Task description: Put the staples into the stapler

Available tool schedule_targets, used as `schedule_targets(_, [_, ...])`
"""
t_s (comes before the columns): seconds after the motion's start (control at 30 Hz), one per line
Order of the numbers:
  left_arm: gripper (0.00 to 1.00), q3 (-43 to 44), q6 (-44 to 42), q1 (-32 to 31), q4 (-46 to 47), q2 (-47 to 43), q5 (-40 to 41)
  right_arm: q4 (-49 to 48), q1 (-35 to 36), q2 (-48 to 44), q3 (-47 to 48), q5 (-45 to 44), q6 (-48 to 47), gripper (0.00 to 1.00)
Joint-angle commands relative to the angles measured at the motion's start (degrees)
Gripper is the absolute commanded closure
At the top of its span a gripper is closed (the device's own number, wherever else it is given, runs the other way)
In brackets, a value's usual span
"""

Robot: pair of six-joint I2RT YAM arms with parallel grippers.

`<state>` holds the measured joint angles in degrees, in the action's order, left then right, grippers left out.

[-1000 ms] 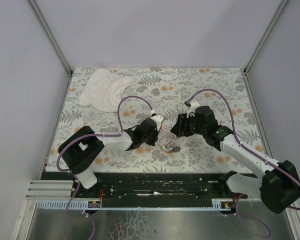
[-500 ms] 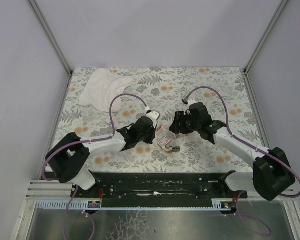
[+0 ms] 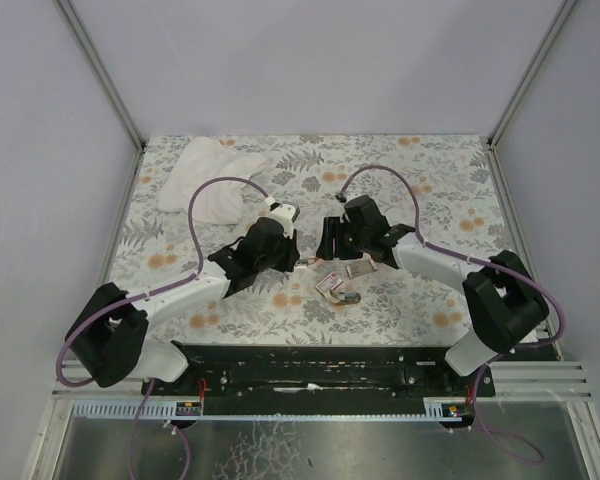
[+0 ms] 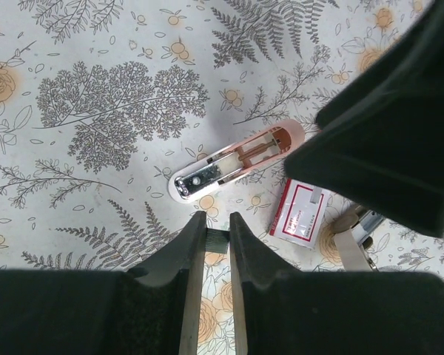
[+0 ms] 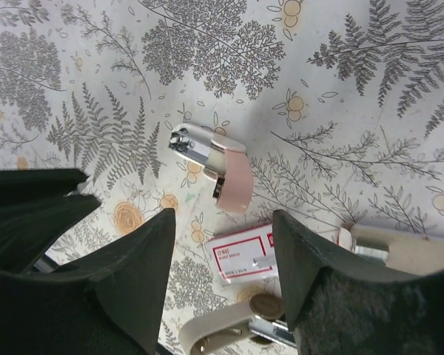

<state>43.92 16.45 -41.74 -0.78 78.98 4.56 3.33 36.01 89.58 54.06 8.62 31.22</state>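
Observation:
The stapler (image 4: 237, 161) lies open on the patterned mat, pinkish-tan with its silver channel facing up; it also shows in the right wrist view (image 5: 216, 168). The red staples box (image 4: 300, 212) with a pale label lies flat beside it, also in the right wrist view (image 5: 243, 255) and the top view (image 3: 329, 284). My left gripper (image 4: 217, 222) is shut on a short ribbed silver staple strip (image 4: 217, 239), just short of the stapler's silver end. My right gripper (image 5: 223, 216) is open, hovering above the box and the stapler, holding nothing.
A beige and silver part (image 5: 233, 333) lies near the red box, and another one (image 5: 399, 250) to the right of it. A white cloth (image 3: 215, 185) lies at the back left of the mat. Grey walls enclose the table.
Both arms have swung toward the back left. The left gripper has drawn away from the stapler and box; the right gripper has moved over them.

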Motion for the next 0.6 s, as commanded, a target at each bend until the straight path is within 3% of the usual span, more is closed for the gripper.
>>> schedule_targets(0.0, [0.89,-0.2,0.49,0.73,-0.65,-1.47,-1.93,-1.86,1.23,3.94,4.57,-0.67,-0.02,0.41])
schedule_targets(0.27, [0.89,-0.61,1.26,0.92,-0.03,-1.7,-2.45,-0.78,1.26,9.0,7.54,-0.44,-2.87,0.64])
schedule_targets(0.43, [0.89,-0.85,1.39,0.92,-0.54,-2.31,-2.64,1.07,1.23,10.55,10.26,1.74,-7.0,0.85])
schedule_targets(0.57, [0.89,-1.96,1.3,0.95,-0.65,-3.78,-3.7,3.33,1.26,11.19,12.74,8.62,-14.73,0.87])
